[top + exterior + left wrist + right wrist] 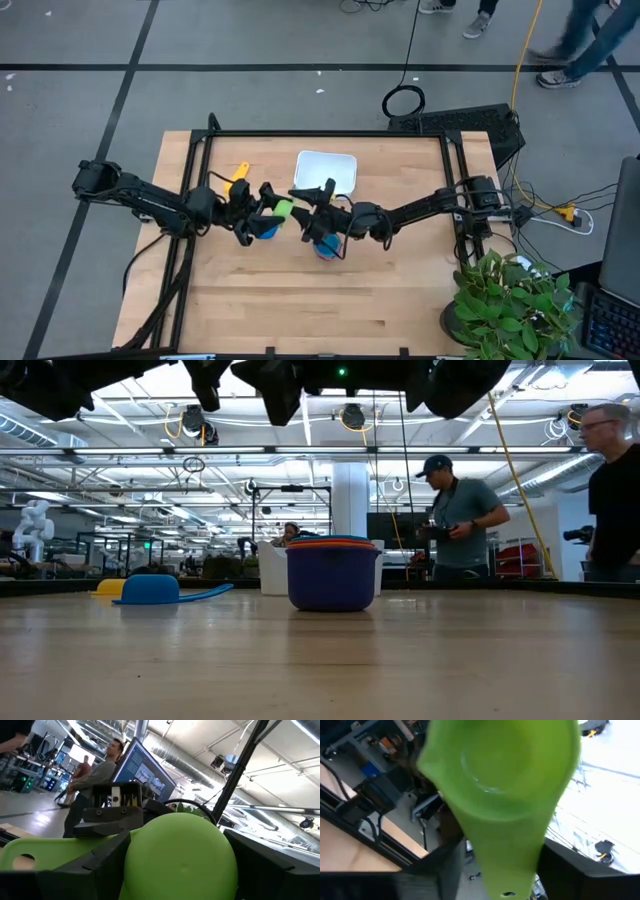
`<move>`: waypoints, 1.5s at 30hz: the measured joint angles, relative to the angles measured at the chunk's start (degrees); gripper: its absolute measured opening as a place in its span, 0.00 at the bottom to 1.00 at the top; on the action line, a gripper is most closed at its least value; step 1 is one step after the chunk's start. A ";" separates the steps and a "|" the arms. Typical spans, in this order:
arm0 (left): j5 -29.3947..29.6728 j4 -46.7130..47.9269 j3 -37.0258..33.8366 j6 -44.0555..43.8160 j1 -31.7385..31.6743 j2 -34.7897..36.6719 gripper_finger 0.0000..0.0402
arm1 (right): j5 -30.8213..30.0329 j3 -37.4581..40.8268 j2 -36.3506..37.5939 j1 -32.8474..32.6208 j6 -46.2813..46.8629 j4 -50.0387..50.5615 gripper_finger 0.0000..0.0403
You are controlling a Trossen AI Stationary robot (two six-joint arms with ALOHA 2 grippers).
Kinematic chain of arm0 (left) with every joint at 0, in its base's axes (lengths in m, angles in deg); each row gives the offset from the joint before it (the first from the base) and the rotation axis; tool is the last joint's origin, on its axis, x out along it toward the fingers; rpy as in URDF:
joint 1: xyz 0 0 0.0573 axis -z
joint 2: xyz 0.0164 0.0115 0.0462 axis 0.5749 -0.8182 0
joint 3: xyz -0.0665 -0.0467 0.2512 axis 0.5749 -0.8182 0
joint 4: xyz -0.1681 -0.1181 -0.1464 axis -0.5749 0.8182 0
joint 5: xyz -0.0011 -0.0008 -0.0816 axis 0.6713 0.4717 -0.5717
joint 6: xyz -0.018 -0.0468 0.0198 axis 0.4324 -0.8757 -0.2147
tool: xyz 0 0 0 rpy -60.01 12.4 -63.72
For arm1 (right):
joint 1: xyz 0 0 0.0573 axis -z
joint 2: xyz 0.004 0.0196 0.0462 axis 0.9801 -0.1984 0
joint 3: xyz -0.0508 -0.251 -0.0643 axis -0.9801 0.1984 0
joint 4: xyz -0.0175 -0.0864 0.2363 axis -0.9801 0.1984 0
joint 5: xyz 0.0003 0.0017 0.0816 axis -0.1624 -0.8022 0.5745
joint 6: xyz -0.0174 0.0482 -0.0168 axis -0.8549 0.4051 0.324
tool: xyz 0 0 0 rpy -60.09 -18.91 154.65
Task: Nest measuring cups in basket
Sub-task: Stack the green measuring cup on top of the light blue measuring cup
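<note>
The green measuring cup (284, 208) hangs in the air over the table's middle, between my two grippers. My left gripper (268, 206) is shut on its bowl, and my right gripper (301, 201) is closing on its handle. A stack of cups (333, 572), navy outermost with orange and teal rims showing, stands upright on the table below my right gripper. The blue cup (150, 588) lies mouth-down beneath my left gripper. The yellow cup (238, 181) lies toward the far edge. The white basket (325, 156) sits on the table's far side. My left gripper pinches the green cup's bowl (180, 855) between its two fingers (100, 867), one by the handle's root, one opposite. It comes level from the table's left, and the cup is lifted clear. My right gripper has the green cup's handle (512, 865) between its fingers (445, 870), which lie along its two long edges. It comes from the table's right, with the handle's holed end far back between the fingers.
A potted plant (505, 300) stands at the table's near right corner. A black frame (330, 133) borders the table's far and side edges. People (455, 520) stand and walk in the room beyond. Bare wood lies toward the near edge.
</note>
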 joint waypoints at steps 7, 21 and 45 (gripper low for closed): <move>0.38 0.06 0.00 -0.26 -0.04 0.00 0.71 | -2.61 -0.03 0.05 -0.21 -0.50 -0.03 0.36; -0.24 -0.28 0.04 -0.60 -0.04 0.04 0.85 | -6.22 -0.03 -0.01 -2.19 -0.74 0.34 0.36; -0.48 12.14 0.04 6.08 -5.51 11.85 0.89 | -18.88 0.01 1.31 -6.44 6.90 18.16 0.36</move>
